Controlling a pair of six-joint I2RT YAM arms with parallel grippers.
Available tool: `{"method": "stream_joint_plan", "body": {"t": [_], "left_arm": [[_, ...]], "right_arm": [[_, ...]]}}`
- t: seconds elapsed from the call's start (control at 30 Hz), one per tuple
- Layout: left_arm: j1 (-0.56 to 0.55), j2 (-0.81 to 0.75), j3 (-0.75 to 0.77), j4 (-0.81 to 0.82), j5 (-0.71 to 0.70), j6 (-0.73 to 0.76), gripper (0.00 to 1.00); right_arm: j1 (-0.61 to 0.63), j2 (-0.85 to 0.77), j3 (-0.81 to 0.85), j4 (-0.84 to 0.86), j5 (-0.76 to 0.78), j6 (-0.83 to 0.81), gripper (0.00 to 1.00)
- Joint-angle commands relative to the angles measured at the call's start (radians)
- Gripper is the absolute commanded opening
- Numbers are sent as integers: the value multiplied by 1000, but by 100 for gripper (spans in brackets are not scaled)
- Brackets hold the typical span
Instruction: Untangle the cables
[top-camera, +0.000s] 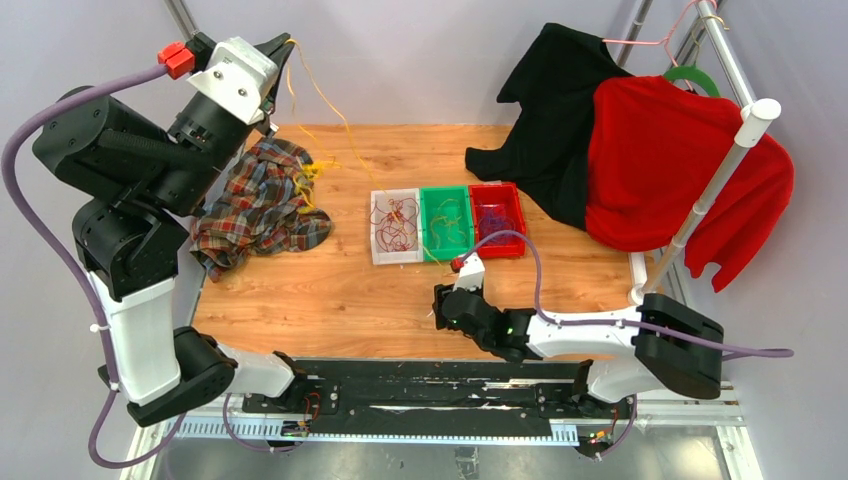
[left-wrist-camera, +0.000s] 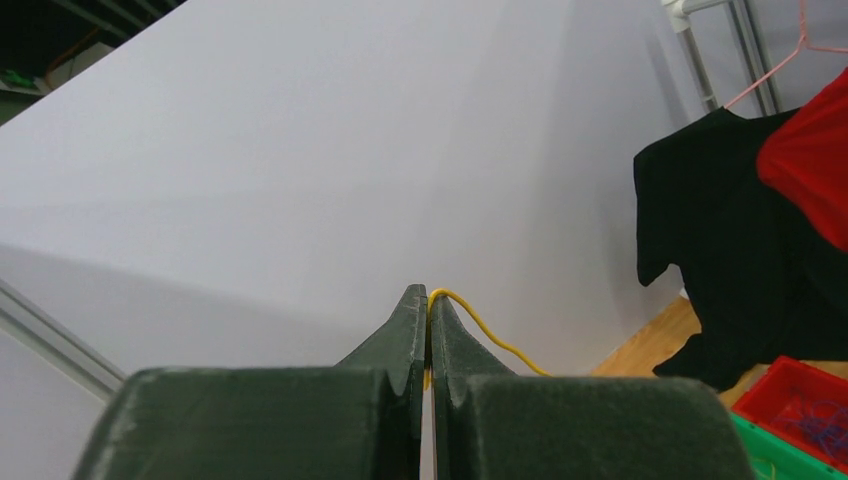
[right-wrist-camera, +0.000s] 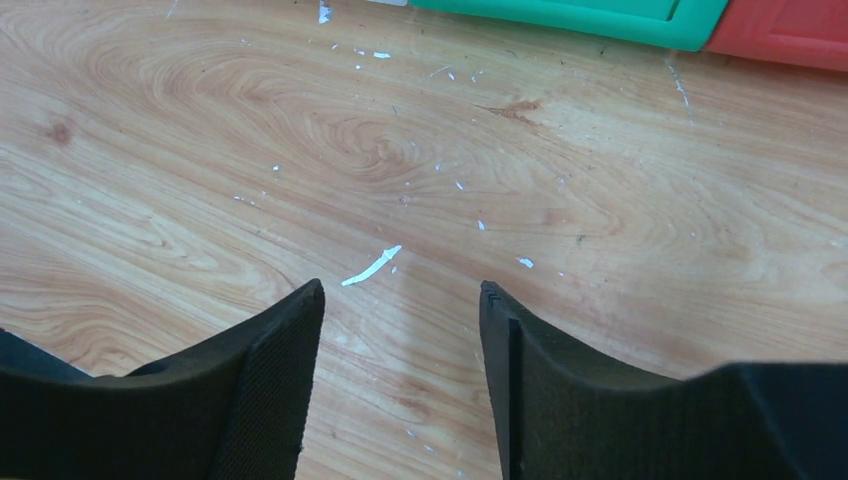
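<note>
Yellow wiry cable (left-wrist-camera: 492, 337) in left gripper (left-wrist-camera: 428, 296)

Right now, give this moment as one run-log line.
left gripper: shut on yellow cable, raised | right gripper: open, empty, over table | white bin, green bin, red bin: hold cables

Three bins (top-camera: 447, 222) sit side by side mid-table (top-camera: 330, 295), with cables (top-camera: 395, 225) in each. A cloth (top-camera: 262, 205) lies left of them. Shirts (top-camera: 640, 160) hang on a rack (top-camera: 722, 165) at the right rear. The left pincer (left-wrist-camera: 428, 295) is raised above the cloth, with a cable (left-wrist-camera: 487, 333) in it. The right pincer (right-wrist-camera: 400, 290) is low, before the bins.
</note>
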Motion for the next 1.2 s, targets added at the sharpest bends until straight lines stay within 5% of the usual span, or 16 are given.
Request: {"method": "stream_joint_plan", "body": {"t": [0.0,0.07,0.47,0.73,0.87,1.17], "left_arm": [[-4,-23,-2,30,32,-1,0],[-4,-47,-44,32,46,-16,0],[-4,-112,-213,36,64,-51,0],[-4,-146,-241,10,162,-44,0],[-4,-170,-259,-82,297,-42,0],[-4,-257,-382,-103,532,-64,0]], "right_arm": [[13,-80,-26,-7,-7,-16,64],[14,-151,-30,25,-69,-92,71],[18,-500,77,-184,-497,-323,73],[14,-664,182,-211,-242,-424,73],[-60,-600,328,-223,-144,-491,75],[-276,-360,578,-197,-534,-495,76]]}}
